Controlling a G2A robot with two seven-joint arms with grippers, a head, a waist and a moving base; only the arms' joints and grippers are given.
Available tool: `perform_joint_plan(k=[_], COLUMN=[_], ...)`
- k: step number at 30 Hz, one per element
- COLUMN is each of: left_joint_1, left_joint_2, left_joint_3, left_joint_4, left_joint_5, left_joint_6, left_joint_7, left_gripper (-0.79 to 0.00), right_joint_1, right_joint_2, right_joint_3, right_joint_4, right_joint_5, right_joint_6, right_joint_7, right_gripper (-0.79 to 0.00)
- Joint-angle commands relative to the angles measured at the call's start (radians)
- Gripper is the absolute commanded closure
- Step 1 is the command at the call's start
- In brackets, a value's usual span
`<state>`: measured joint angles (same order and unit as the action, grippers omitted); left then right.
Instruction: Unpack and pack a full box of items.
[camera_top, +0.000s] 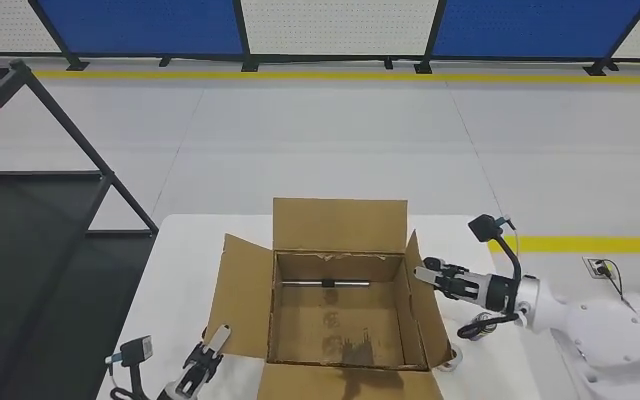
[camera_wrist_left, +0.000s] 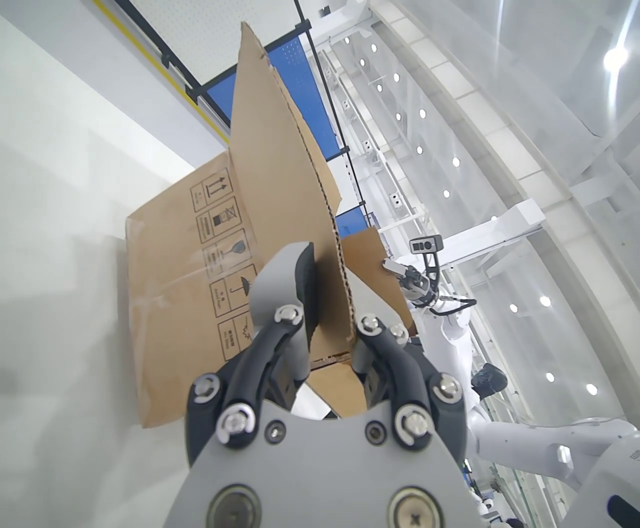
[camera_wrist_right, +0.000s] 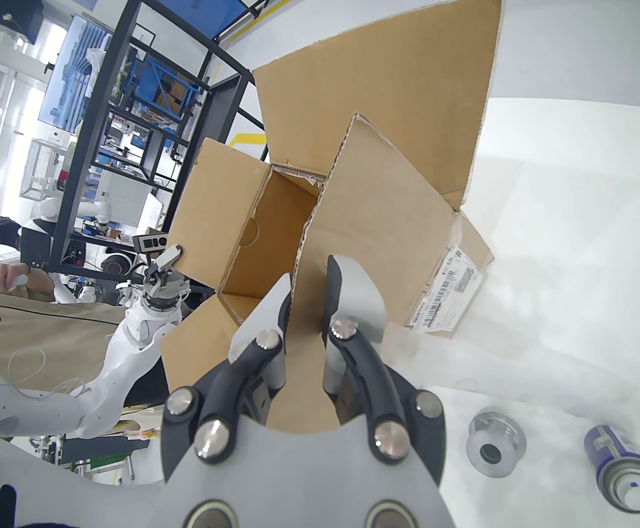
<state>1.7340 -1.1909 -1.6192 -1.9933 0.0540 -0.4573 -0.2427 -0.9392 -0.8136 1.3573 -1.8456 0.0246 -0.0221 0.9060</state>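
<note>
1. Seated midway along the white desk (camera_top: 190, 260), close to its near edge: brown corrugated cardboard box (camera_top: 300, 325), open at the top, flaps splayed outward.
2. Closed on the left side flap (camera_top: 240, 295) near its outer corner: left end effector (camera_wrist_left: 330, 280), with one pad seen pressed against the cardboard. Clamped likewise across the right side flap (camera_top: 425, 310), a finger on each face: right end effector (camera_wrist_right: 310, 272).
3. Judged step in hand — holding both side flaps apart so the mouth of the box is free for items.
4. Pull outward and slightly downward, evenly on both sides. An uneven pull would likely skew or slide so light a box across the desk.
5. Follow the arc of each flap's hinge rather than dragging straight out. Otherwise the ragged corrugated edge may tear or crease.
6. Mind the silver metal cylindrical fitting (camera_wrist_right: 495, 445) and the blue cylindrical can (camera_wrist_right: 612, 465) resting toward the right edge of the desk, near the box's right wall. Avoid bringing the flap or wrist down onto them.
7. Inside, against the far wall: slim silver bar (camera_top: 328, 283) — leave a straight path down to it.
</note>
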Motion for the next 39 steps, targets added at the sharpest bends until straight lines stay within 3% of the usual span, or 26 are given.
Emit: perform_joint_plan(k=[1, 9, 24, 39], left_joint_1=[-0.007, -0.039, -0.036, -0.045], left_joint_2=[-0.002, -0.006, -0.009, -0.011], left_joint_3=[0.006, 0.023, 0.029, 0.03], left_joint_4=[0.009, 0.046, 0.054, 0.057], left_joint_5=[0.011, 0.031, 0.05, 0.04], left_joint_6=[0.002, 0.009, 0.01, 0.025], left_joint_7=[0.021, 0.06, 0.066, 0.062], left_gripper=[0.0, 0.0, 0.0, 0.0], right_joint_1=[0.001, 0.041, 0.139, 0.103], right_joint_2=[-0.002, -0.014, -0.04, -0.048], right_joint_3=[-0.008, -0.061, -0.149, -0.148], right_joint_4=[0.001, 0.028, 0.125, 0.142], right_joint_5=[-0.012, -0.018, -0.03, -0.046], right_joint_6=[0.008, 0.006, 0.0, -0.012], right_joint_7=[-0.014, -0.03, -0.053, -0.095], right_gripper=[0.0, 0.0, 0.0, 0.0])
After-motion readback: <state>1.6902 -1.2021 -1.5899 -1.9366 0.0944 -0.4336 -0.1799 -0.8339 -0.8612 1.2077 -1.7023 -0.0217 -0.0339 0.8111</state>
